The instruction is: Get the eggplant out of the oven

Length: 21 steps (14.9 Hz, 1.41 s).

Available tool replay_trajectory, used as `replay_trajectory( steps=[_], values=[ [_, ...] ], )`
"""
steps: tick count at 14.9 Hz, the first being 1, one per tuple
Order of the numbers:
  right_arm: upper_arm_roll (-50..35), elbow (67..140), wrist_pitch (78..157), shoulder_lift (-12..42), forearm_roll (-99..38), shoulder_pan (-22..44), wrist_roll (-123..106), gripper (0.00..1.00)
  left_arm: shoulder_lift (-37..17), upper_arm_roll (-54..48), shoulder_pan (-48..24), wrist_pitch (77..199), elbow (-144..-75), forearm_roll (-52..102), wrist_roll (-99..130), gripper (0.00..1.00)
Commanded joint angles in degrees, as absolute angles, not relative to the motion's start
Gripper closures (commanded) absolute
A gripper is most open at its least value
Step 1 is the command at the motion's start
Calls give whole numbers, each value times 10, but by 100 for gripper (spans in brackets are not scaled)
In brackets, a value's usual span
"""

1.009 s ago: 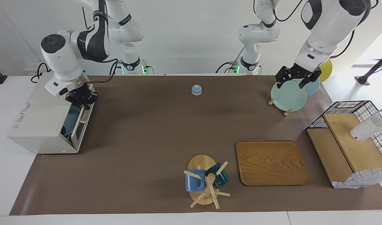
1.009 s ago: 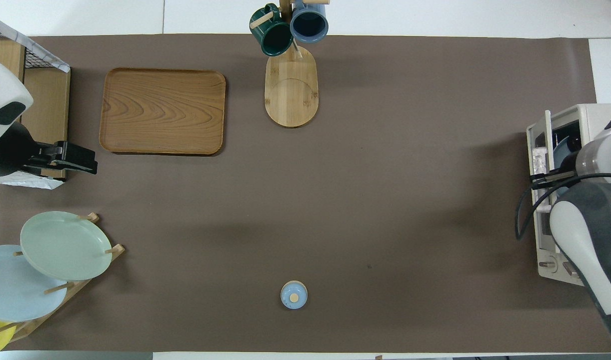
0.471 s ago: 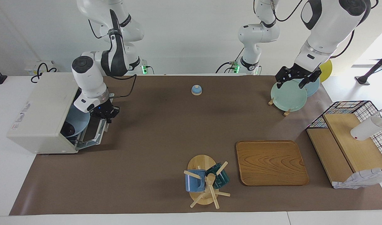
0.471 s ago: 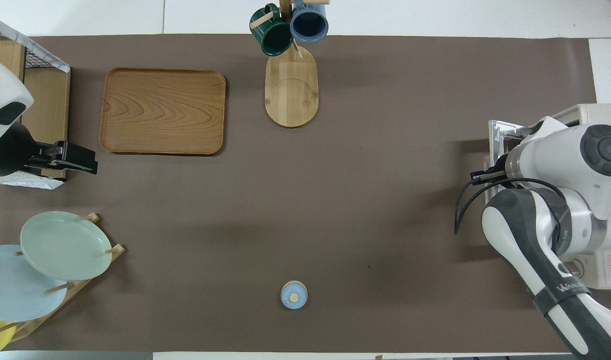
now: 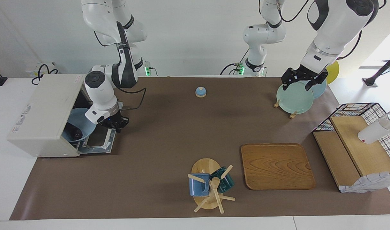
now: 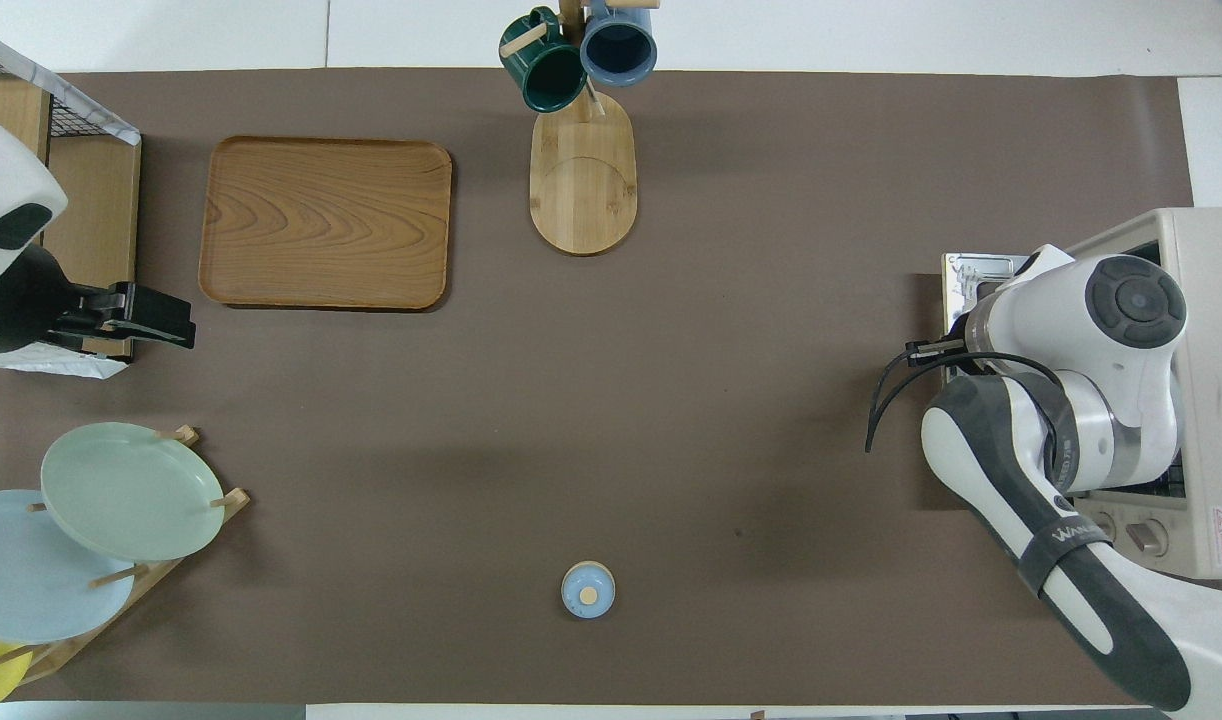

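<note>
The cream-white oven stands at the right arm's end of the table, and its door lies dropped open, flat on the mat. Inside, a light-blue bowl holds a dark shape, the eggplant, mostly in shadow. My right gripper is at the door's outer edge, shut. In the overhead view the oven and door corner show, but the right wrist hides the gripper and the oven's inside. My left gripper waits open over the plate rack.
A small blue bell sits near the robots at mid-table. A mug tree and a wooden tray lie farther from the robots. A rack of plates and a wire basket with wooden shelves stand at the left arm's end.
My right gripper has swung the oven door from nearly upright down to flat, moving out from the oven. The bowl with the eggplant now shows inside. The left arm has not moved.
</note>
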<state>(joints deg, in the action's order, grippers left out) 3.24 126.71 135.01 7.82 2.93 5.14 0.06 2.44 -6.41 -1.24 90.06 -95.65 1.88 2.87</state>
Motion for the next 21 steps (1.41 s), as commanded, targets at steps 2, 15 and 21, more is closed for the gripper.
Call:
replay_trajectory(
  steps=[2, 15, 21],
  values=[
    [40, 1258, 1353, 94, -12, 69, 23, 100, 28, -68, -7, 899, -955, 14, 23, 0],
    [45, 1163, 1163, 49, 90, 47, 9, 52, 28, -69, -10, 896, -955, 14, 25, 0],
    [45, 1241, 1248, 26, 101, 21, -29, 68, 28, -68, -7, 897, -955, 14, 25, 0]
  ],
)
